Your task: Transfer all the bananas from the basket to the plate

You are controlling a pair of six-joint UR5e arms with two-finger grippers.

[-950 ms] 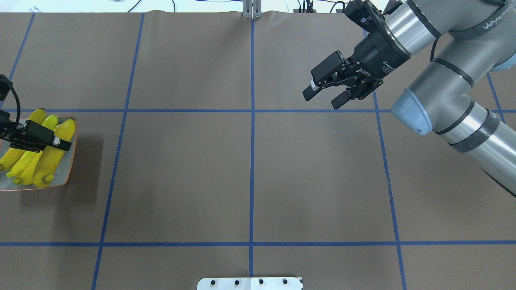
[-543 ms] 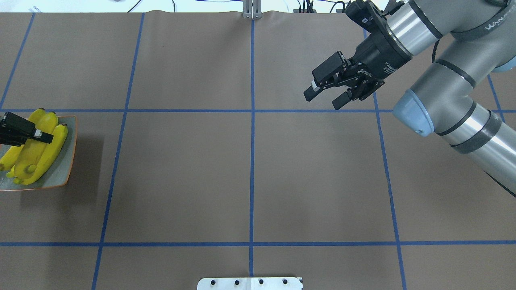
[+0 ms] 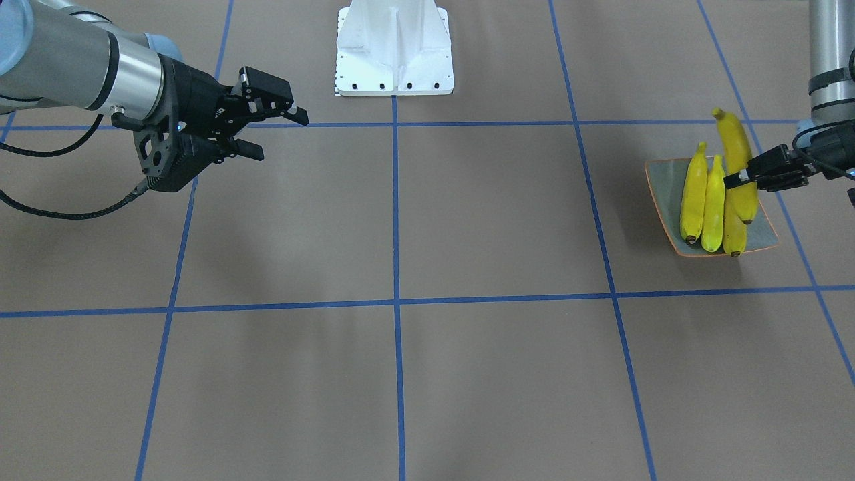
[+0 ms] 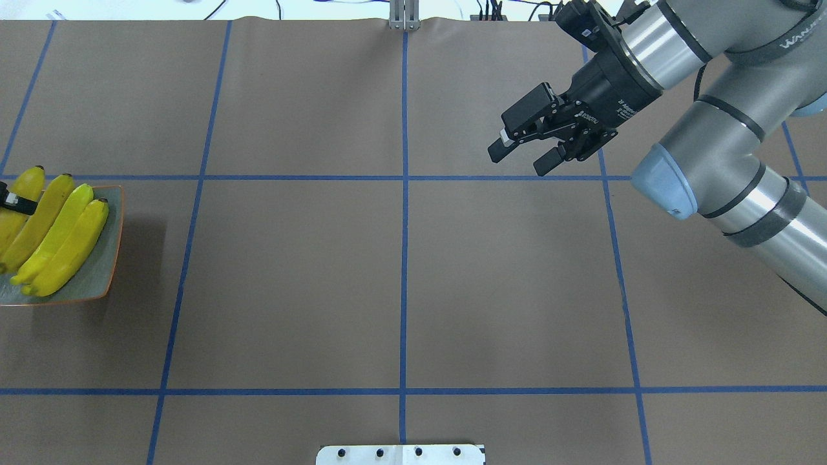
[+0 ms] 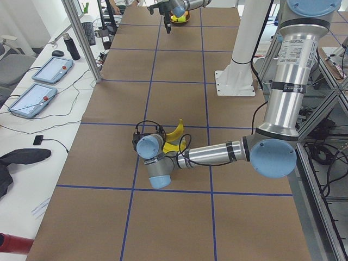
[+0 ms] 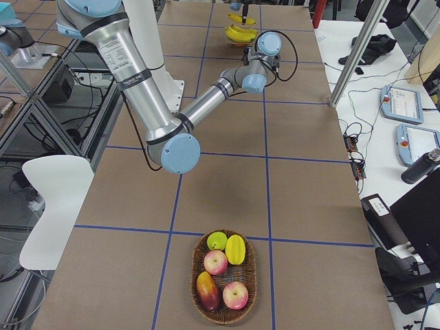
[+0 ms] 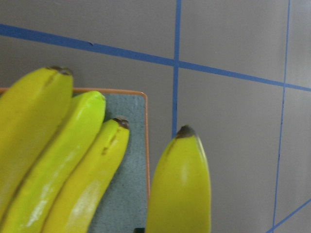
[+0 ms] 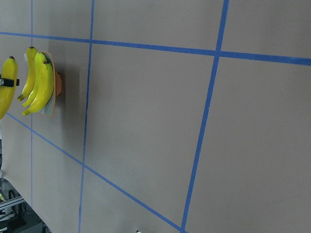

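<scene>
Three yellow bananas (image 3: 695,194) lie side by side on the grey-green plate (image 3: 661,180) near the table edge on my left side. My left gripper (image 3: 740,175) is shut on another banana (image 3: 735,143), held tilted just above the plate's outer edge. The overhead view shows that held banana (image 4: 22,187) at the far left edge, beside the plate (image 4: 103,271). In the left wrist view the held banana (image 7: 180,189) fills the foreground. My right gripper (image 4: 518,160) hangs open and empty over the table just right of its middle. The basket (image 6: 193,275) holds apples and other fruit, with no banana showing.
The white robot base (image 3: 394,47) stands at the table's middle edge. Blue tape lines cross the brown table cover (image 4: 400,284). The basket sits at the table's end on my right side.
My left gripper has moved left with its banana, from over the plate's middle to the overhead view's left edge. The right arm has hardly moved.
</scene>
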